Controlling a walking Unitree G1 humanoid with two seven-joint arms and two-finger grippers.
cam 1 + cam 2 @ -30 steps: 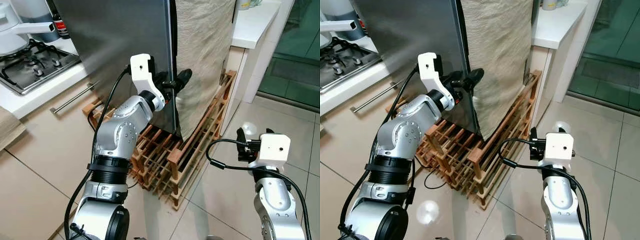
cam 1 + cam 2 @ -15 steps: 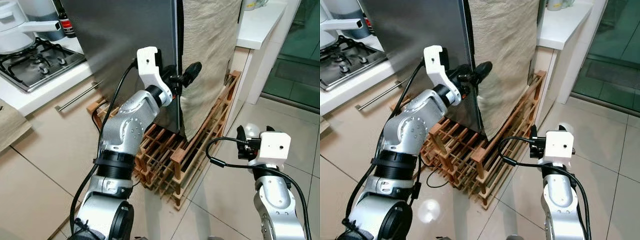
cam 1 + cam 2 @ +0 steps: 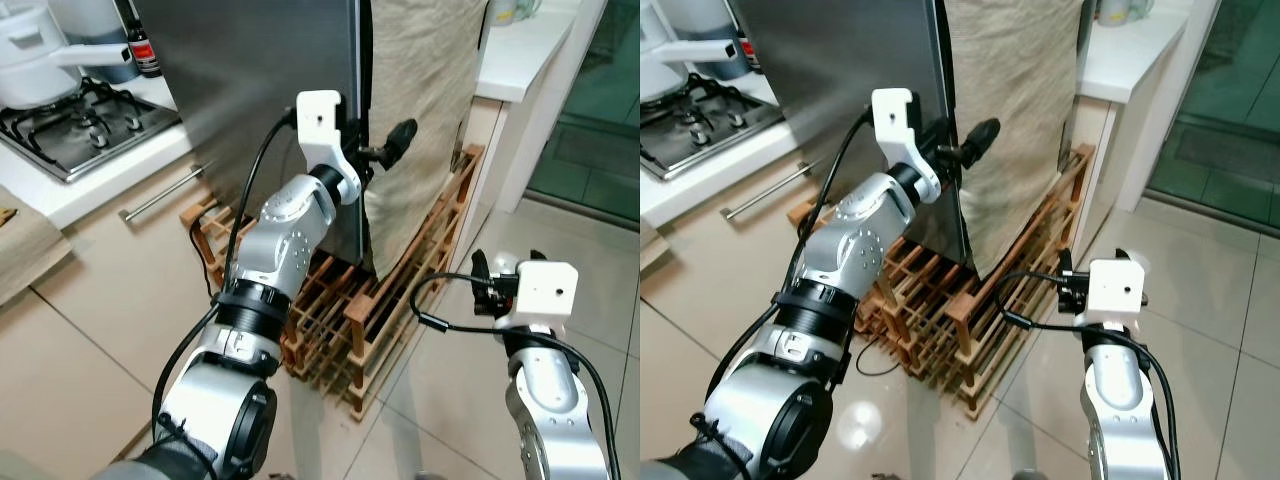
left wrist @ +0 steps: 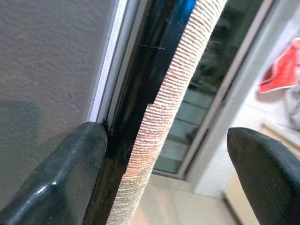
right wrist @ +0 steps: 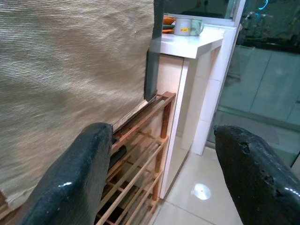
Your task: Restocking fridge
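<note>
Two cups stand on the counter (image 5: 197,44). Left end effector (image 3: 375,155) spread at fridge (image 3: 260,90) edge; right end effector (image 5: 154,178) spread, idle.

A gas hob (image 3: 75,135) sits in the white table (image 3: 95,185) at the left, with a white kettle (image 3: 40,65) on it and a dark bottle (image 3: 143,52) with a red label behind. Below, a cabinet front carries a steel handle (image 3: 165,190). A wooden rack (image 3: 400,270) of slats stands on the tiled floor (image 3: 60,380). A beige cloth (image 3: 425,90) hangs above the rack. Another white table (image 5: 197,40) to the right holds two mugs (image 5: 185,26). Glass doors (image 3: 590,120) stand beyond.
</note>
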